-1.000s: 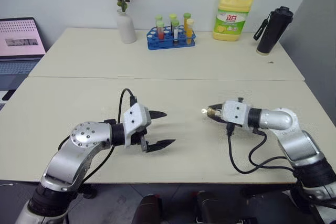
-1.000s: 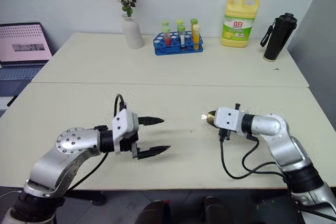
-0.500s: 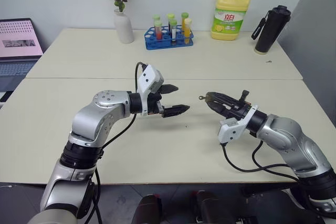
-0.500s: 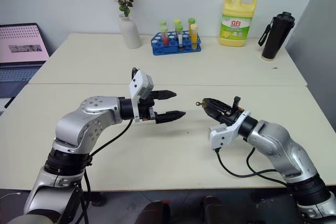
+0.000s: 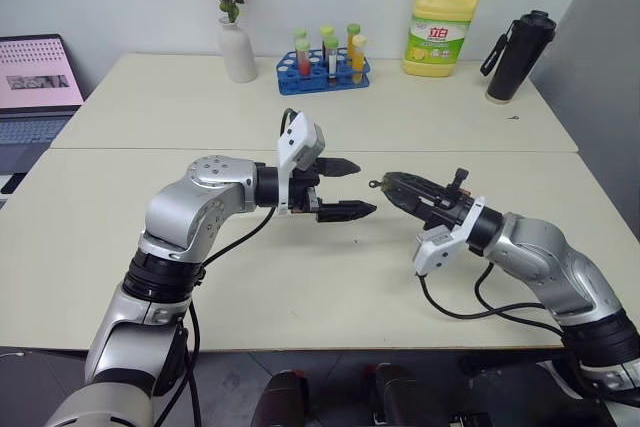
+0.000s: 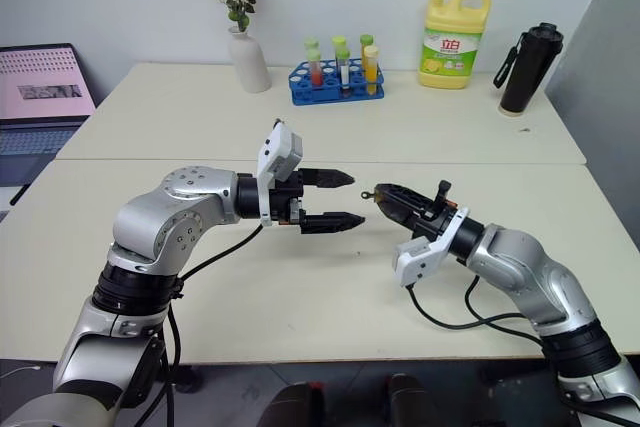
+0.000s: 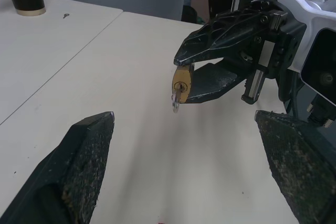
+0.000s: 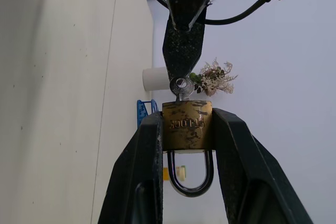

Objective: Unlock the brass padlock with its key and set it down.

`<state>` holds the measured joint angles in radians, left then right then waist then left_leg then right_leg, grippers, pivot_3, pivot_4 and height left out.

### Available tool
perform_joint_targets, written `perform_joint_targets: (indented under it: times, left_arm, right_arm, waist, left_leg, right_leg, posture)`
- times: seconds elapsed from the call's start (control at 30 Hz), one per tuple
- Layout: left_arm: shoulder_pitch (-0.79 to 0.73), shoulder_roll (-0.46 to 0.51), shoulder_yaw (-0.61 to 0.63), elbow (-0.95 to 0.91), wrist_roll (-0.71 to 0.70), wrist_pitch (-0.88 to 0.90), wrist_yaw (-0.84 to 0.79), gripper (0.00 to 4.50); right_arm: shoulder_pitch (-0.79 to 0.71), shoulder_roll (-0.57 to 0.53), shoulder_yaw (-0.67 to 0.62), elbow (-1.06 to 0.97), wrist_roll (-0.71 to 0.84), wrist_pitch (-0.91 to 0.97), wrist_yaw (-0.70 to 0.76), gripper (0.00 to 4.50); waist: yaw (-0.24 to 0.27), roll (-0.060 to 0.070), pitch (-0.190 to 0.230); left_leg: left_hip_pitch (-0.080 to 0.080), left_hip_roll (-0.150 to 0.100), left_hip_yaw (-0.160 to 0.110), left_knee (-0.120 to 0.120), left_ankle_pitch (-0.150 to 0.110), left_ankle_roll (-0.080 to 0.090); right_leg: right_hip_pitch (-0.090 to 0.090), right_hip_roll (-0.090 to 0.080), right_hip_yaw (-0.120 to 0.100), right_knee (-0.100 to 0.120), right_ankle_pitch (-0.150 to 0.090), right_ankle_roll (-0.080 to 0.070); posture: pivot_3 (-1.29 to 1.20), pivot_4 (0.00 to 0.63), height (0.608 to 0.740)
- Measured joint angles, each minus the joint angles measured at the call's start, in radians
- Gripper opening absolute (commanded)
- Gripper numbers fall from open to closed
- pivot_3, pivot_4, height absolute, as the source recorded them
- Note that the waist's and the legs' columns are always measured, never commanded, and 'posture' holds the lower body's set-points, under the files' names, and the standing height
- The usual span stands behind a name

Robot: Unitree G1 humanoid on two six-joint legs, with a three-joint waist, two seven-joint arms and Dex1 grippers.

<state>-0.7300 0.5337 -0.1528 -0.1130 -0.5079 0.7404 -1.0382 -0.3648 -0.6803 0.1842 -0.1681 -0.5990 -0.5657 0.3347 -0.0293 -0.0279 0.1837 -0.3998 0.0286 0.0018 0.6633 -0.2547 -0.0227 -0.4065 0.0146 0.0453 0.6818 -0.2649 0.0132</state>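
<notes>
The brass padlock (image 8: 187, 124) is pinched by its gold body between the fingers of my right gripper (image 5: 392, 186), which is shut on it above the table. Its silvery shackle (image 8: 190, 174) points back toward the wrist. The key (image 7: 175, 103) sticks out of the keyhole toward my left gripper (image 5: 363, 187). That gripper is open and faces the padlock at the same height, one black finger (image 7: 86, 150) to each side of the key's line. A short gap separates its fingertips from the key.
Along the table's far edge stand a white vase (image 5: 238, 49) with dried flowers, a blue test-tube rack (image 5: 323, 69), a yellow detergent bottle (image 5: 440, 15) and a black bottle (image 5: 516, 57). An open laptop (image 5: 36, 77) sits off the far left.
My left gripper has risen and swung right, up to the padlock. My right gripper has lifted a little and rolled, so its fingers now point at the left gripper.
</notes>
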Motion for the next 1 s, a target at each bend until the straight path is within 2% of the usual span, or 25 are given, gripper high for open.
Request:
perform_joint_targets:
  times: [0.2,0.4,0.73,0.87,1.0]
  left_arm:
    - [-0.001,-0.024,0.000,0.008,0.000,0.002,0.007,2.07]
    - [-0.012,-0.036,0.000,0.033,0.001,0.001,0.009,0.03]
    - [-0.015,-0.041,-0.010,0.041,0.012,-0.022,-0.004,0.00]
    - [-0.015,-0.040,-0.023,0.041,0.049,-0.097,-0.021,0.00]
    - [0.004,-0.033,-0.041,0.038,0.116,-0.248,-0.045,0.00]
  right_arm:
    - [0.000,0.006,0.001,0.000,0.002,-0.009,0.008,0.94]
    - [-0.001,0.013,0.002,0.000,0.003,-0.017,0.019,0.94]
    - [-0.001,0.017,0.000,0.000,0.018,-0.010,0.038,0.94]
    - [-0.002,0.023,0.000,0.001,0.035,-0.007,0.041,0.94]
    - [-0.002,0.038,0.001,0.000,0.072,0.009,0.059,0.94]
  waist:
    - [0.000,0.000,0.000]
    - [0.000,0.000,0.000]
    - [0.000,0.000,0.000]
    - [0.000,0.000,0.000]
    - [0.000,0.000,0.000]
  left_leg:
    - [0.000,0.000,0.000,0.000,0.000,0.000]
    - [0.000,0.000,0.000,0.000,0.000,0.000]
    - [0.000,0.000,0.000,0.000,0.000,0.000]
    - [0.000,0.000,0.000,0.000,0.000,0.000]
    - [0.000,0.000,0.000,0.000,0.000,0.000]
  right_leg:
    - [0.000,0.000,0.000,0.000,0.000,0.000]
    - [0.000,0.000,0.000,0.000,0.000,0.000]
    - [0.000,0.000,0.000,0.000,0.000,-0.001]
    - [0.000,0.000,0.000,0.000,0.001,-0.001]
    - [0.000,0.000,0.000,0.000,0.002,-0.003]
  posture:
    - [0.00,0.150,0.740]
    - [0.00,0.150,0.740]
    - [0.00,0.150,0.740]
    - [0.00,0.150,0.740]
    - [0.00,0.150,0.740]
